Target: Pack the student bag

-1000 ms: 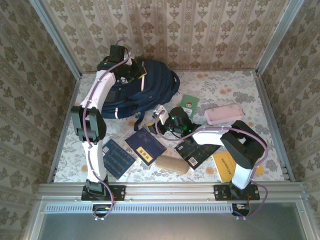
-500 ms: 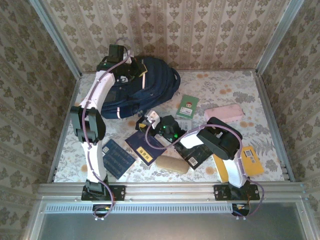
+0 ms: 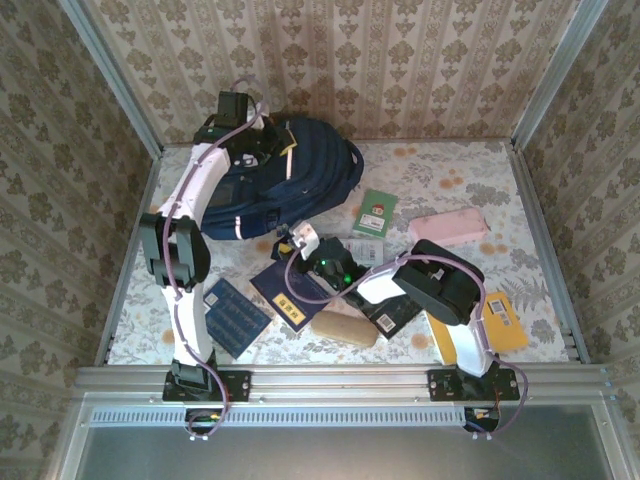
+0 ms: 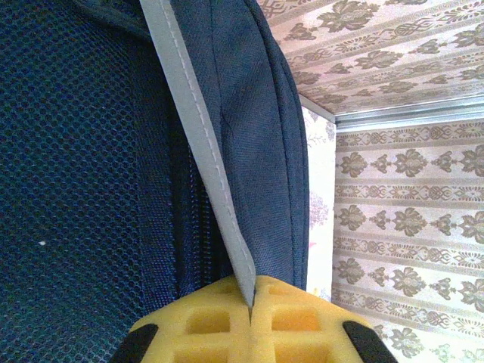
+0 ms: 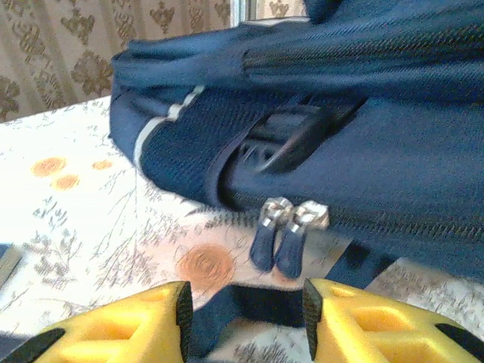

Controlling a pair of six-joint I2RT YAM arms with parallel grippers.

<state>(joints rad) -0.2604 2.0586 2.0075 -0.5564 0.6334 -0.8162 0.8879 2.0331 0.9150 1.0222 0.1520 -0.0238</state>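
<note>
Packing has, by my reading, barely begun: the student bag [image 3: 300,175] lies on its side at about 11 o'clock on the worktop [image 3: 450,170], and its twin zip pulls [image 5: 290,227] sit together, so that zip looks closed; nothing can be seen inside it. The things to go in all lie outside: a blue book [image 3: 237,317] at 7 o'clock, a navy book [image 3: 290,292] and a tan case [image 3: 343,328] near 6, a black book [image 3: 392,312] and a yellow book [image 3: 503,322] toward 5, a green booklet [image 3: 375,213] near the centre, and a pink case [image 3: 447,228] at 3. The left claw [image 4: 249,306] is pinched tight on the bag's pale trim stripe, at its 12 o'clock end; the right claw [image 5: 246,299] stands narrowly apart, gripping nothing, aimed at the zip pulls just beyond its tips, with a dark strap lying in the gap. Opening the bag and loading every item remain. Against a second ago, the right arm has folded in from 3 o'clock, uncovering more of the yellow book, and its claw has edged slightly toward 9 o'clock along the bag's near edge; the left arm and the bag look unchanged.
</note>
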